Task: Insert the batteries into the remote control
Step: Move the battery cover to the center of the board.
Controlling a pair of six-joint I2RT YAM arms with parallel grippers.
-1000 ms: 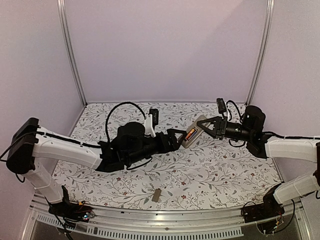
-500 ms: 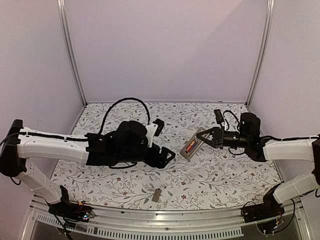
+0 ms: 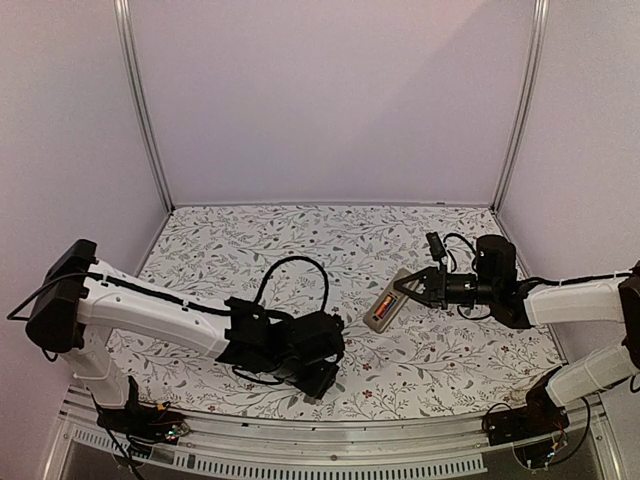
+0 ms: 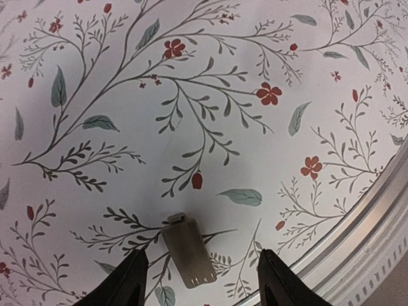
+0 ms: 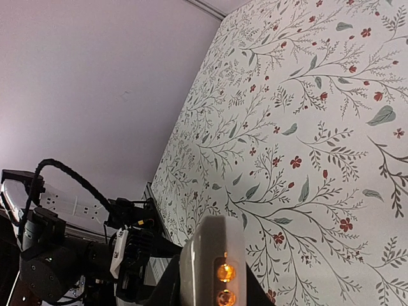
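Since 1 second ago the left gripper (image 4: 201,271) has left the remote control (image 3: 384,301) and swung from mid-table toward 6 o'clock, down to the near edge of the floral table (image 3: 450,350). It now points down over the small grey cover plate (image 4: 187,250). The plate lay in plain sight in the top view before. Now the arm hides it there, and only the left wrist view shows it. The left fingers (image 4: 127,284) stand spread at 9 and 3 o'clock of the plate, with cloth showing between each of them and the plate. The metal rail (image 4: 357,223) runs just past the plate toward 4 o'clock.

The right gripper (image 3: 405,292) still pinches the remote control by 1 end, its fingers pressed onto it. The remote has sunk lower and a little toward 6 o'clock since the earlier frame. It now sits just at 3 o'clock of the table's middle, its free end pointing to 8 o'clock, with its open back up. The batteries (image 3: 381,300) show as an orange-red strip in the recess, and the right wrist view shows 2 orange ends there.
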